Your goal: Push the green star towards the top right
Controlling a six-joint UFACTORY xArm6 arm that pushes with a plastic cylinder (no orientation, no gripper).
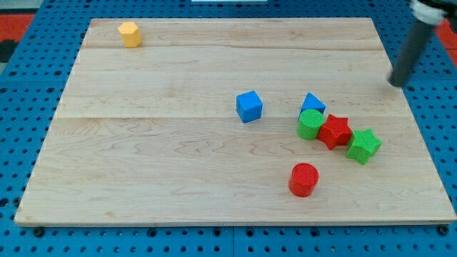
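Green star sits near the desk's right edge, touching the red star; my tip hovers apart, nearer the top-right corner.

My tip down, rod upright, view's upper right

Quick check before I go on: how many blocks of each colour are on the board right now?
Green: 2, the green star and green cylinder
Red: 2, the red star and red cylinder
Blue: 2, the blue cube and blue block
Yellow: 1, the yellow block
Total: 7
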